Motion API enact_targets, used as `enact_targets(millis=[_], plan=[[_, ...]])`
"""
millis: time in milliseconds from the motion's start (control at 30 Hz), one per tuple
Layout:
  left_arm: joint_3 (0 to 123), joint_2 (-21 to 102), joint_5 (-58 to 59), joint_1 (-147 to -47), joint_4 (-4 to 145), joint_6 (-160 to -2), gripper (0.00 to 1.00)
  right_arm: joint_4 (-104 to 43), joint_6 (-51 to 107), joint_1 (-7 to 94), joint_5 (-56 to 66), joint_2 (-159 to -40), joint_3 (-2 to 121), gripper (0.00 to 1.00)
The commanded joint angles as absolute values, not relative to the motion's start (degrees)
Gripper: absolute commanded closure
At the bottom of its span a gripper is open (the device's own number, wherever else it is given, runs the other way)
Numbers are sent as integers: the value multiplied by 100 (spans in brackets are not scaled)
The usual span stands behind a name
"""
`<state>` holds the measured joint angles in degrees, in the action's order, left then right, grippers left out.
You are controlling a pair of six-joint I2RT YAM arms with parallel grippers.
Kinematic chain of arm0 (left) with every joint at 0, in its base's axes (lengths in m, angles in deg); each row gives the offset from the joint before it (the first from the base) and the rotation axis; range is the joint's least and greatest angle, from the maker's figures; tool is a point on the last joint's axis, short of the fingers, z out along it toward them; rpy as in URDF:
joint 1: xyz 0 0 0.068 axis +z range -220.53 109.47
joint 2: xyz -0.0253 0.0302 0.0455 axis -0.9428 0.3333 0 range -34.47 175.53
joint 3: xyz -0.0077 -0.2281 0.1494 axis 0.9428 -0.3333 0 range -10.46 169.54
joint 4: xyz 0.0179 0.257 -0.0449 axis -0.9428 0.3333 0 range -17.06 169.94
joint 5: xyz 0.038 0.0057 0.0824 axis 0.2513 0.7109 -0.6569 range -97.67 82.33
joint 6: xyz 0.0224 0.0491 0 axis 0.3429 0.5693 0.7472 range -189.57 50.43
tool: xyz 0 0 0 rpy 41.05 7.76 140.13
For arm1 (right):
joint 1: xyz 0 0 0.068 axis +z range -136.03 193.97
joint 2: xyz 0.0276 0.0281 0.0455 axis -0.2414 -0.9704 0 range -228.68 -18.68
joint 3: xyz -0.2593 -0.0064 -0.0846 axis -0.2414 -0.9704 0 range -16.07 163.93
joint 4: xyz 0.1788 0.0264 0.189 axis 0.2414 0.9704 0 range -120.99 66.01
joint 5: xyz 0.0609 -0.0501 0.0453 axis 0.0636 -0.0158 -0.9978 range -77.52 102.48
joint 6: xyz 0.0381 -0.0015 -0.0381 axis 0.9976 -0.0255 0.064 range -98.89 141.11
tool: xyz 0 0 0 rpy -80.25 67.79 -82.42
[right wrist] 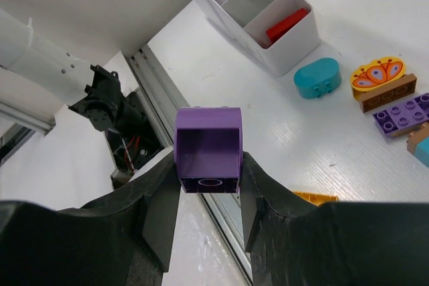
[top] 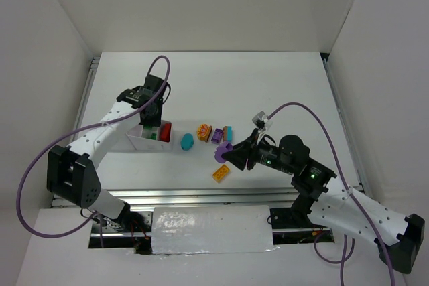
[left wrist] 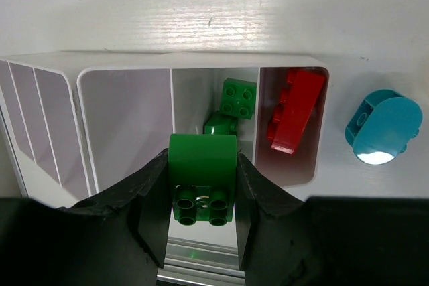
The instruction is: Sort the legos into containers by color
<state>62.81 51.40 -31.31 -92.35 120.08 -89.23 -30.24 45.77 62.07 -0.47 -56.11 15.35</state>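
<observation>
White tabletop [top: 268, 85] carries the divided white tray [left wrist: 201, 65] on your left side, with loose legos [top: 218, 136] near it to the right. Your left claw [left wrist: 201, 195] pinches a green brick [left wrist: 201, 165] over the compartment holding green pieces. Your right claw [right wrist: 209, 189] pinches a purple brick [right wrist: 208, 142] clear of the tabletop. Judged light, rigid and slick: grip flat side walls, not studs.

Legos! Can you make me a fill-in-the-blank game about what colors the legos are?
1. The left gripper grips a studded lego colored ____.
2. The right gripper grips a rounded lego colored ____.
3. In the white tray, the compartment nearest the teal lego holds a tilted lego colored ____.
Missing words: green, purple, red.
</observation>
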Motion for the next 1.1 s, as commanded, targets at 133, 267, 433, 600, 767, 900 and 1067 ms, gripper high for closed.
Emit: enact_targets(millis=[133, 267, 433, 600, 767, 900, 1067], plan=[[6222, 5140, -3096, -9224, 11908, -8926, 52, -3257, 4572, 6196, -176, -5656, 1680, 100], [6222, 5184, -3228, -9224, 11943, -8979, 34, -3284, 4580, 6196, -219, -5665, 1689, 100], [6214, 5167, -3360, -9198, 11979, -9040, 23, -3292, 4589, 6196, -264, -5691, 1706, 100], [6275, 4931, -3361, -9197, 12032, -9119, 22, -3284, 4633, 6187, -202, -5682, 1689, 100], [6161, 3956, -2133, -9206, 11655, -8980, 3, -3441, 4773, 6187, -237, -5753, 1627, 100], [5827, 2639, 107, -9206, 10978, -8812, 0, -3907, 4967, 6196, -641, -5840, 1548, 100], [5397, 1898, 3040, -9233, 9889, -9232, 1, -4503, 5221, 6196, -1220, -6069, 1610, 100]])
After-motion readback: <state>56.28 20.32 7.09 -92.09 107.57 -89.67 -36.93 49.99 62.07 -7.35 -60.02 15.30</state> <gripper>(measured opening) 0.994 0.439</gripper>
